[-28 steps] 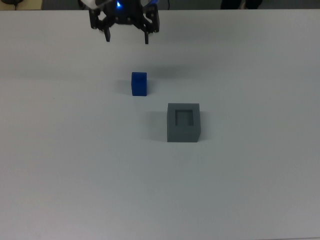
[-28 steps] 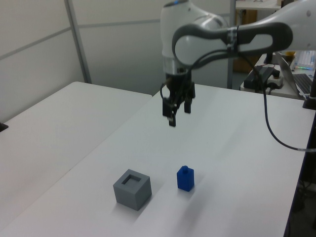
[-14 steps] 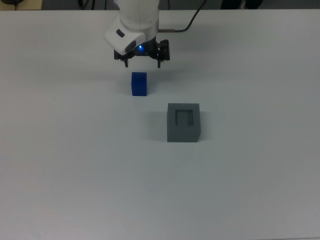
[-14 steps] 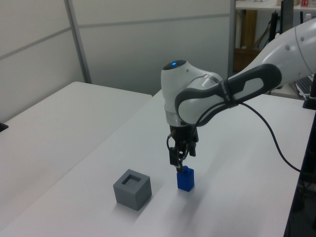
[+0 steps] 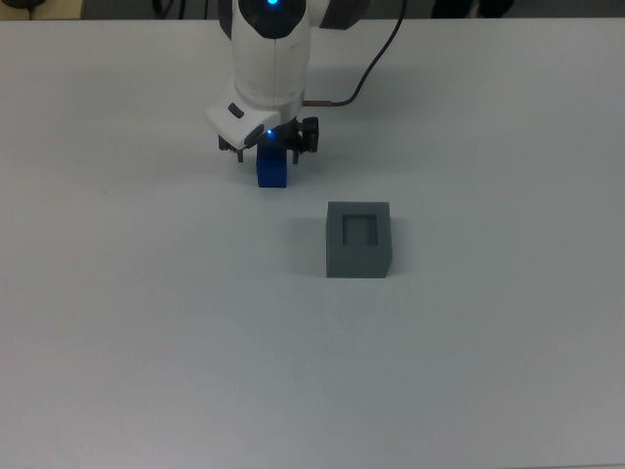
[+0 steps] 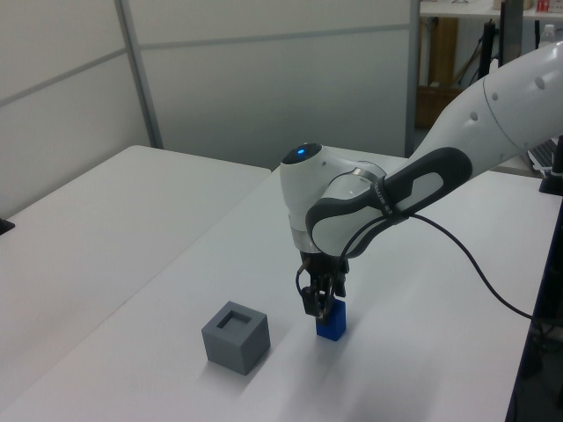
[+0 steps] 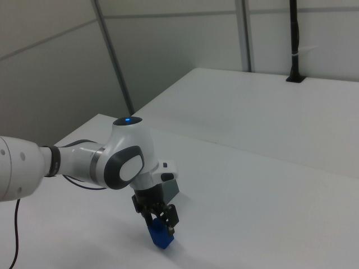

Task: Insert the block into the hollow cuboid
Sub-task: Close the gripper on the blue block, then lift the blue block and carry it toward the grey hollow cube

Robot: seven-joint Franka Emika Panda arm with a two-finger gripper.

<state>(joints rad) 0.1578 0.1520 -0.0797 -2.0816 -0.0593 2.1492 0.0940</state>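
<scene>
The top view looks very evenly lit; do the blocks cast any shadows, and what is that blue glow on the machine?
Top view: soft, even light, with only a faint shadow left of the grey hollow cuboid; the blue block is partly hidden under the claw. The glow is a small blue lamp on the arm, seen in the top, left and right views. No strong glare on the white table.

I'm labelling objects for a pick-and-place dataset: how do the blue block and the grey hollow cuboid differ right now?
Colour: the block is bright blue, the hollow cuboid matte grey. Size: the block is clearly smaller than the hollow cuboid. Top: the hollow cuboid has a square recess, empty now; no such recess shows on the block. State: the gripper is down at the block, while the hollow cuboid stands alone, apart from it. Both rest on the white table.
</scene>
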